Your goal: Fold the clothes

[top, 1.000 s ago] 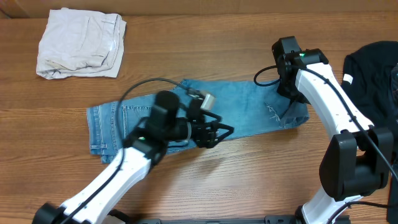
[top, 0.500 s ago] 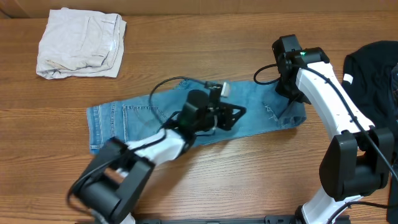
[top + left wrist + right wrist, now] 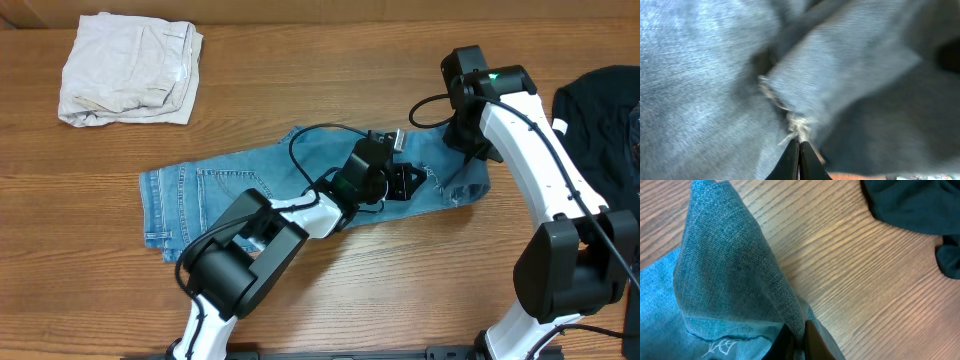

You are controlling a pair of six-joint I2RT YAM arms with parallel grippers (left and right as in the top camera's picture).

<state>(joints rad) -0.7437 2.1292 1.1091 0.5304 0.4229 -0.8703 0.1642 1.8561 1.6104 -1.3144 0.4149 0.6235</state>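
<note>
The left tool (image 3: 799,150) is clenched, its fingertips meeting on the frayed hem (image 3: 790,117) of the light-blue denim jeans (image 3: 230,185), with loose threads right at the tips. The right tool (image 3: 799,340) is also clenched, grasping a fold of the same denim and drawing it up into a tilted peak above the table (image 3: 350,60); a bit of white stitching (image 3: 720,347) shows on the cloth just beside its fingers. The jeans lie stretched across the middle of the table, waist end to the left and leg end to the right. The left tool sits over the right-hand part of them, and the right tool is at their far right edge. In the left wrist view the denim is bunched and folded over itself around the hem. A folded off-white garment (image 3: 130,70) lies well apart at the table's far left corner. A black garment (image 3: 600,110) with a white tag (image 3: 560,127) is heaped at the right edge, near the right arm but not touching the jeans.
</note>
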